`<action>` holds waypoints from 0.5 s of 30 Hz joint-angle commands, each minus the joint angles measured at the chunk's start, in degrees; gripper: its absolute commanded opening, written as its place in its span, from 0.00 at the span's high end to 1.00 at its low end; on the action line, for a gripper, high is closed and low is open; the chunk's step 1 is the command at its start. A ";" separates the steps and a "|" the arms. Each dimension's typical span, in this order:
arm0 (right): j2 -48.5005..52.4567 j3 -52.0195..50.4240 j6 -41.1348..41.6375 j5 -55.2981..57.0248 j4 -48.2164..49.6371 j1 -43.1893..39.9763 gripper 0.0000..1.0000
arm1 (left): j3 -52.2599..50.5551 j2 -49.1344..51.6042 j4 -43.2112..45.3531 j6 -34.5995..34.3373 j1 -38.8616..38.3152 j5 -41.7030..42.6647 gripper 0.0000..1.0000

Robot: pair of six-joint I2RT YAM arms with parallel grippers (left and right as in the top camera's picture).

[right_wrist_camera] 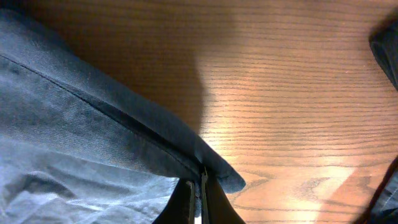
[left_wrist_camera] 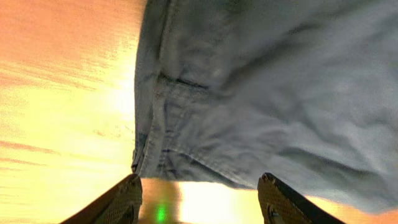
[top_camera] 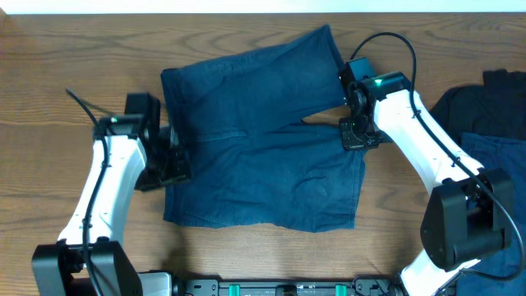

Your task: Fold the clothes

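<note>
Blue denim shorts [top_camera: 263,156] lie spread flat on the wooden table, waistband to the left, legs to the right. My left gripper [top_camera: 174,156] is open at the left waistband edge; in the left wrist view its fingers [left_wrist_camera: 200,198] straddle bare table just short of the waistband [left_wrist_camera: 155,124]. My right gripper [top_camera: 355,136] is shut on the hem corner of the shorts' leg near the crotch gap; the right wrist view shows the fingers [right_wrist_camera: 199,193] pinching the hem [right_wrist_camera: 211,165].
A pile of dark clothes [top_camera: 493,115] lies at the right table edge, also showing at the right wrist view's corner [right_wrist_camera: 387,37]. Bare wooden table [top_camera: 66,74] surrounds the shorts.
</note>
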 commanded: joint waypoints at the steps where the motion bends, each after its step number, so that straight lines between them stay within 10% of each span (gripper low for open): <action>1: 0.28 0.15 1.09 0.37 0.02 0.11 0.99 | -5.90 0.13 2.84 -6.99 1.53 -1.60 0.38; 7: 0.31 0.15 1.16 0.37 2.25 -0.04 0.99 | -14.01 0.13 8.79 -8.24 2.51 -1.51 0.39; 13: 0.31 -0.22 1.38 0.37 3.85 -0.04 0.99 | -18.05 0.13 15.26 -8.24 2.51 -3.43 0.91; 15: 0.31 -0.72 1.38 0.39 4.61 -0.07 0.99 | -18.29 0.13 15.72 -8.52 2.51 -7.67 0.94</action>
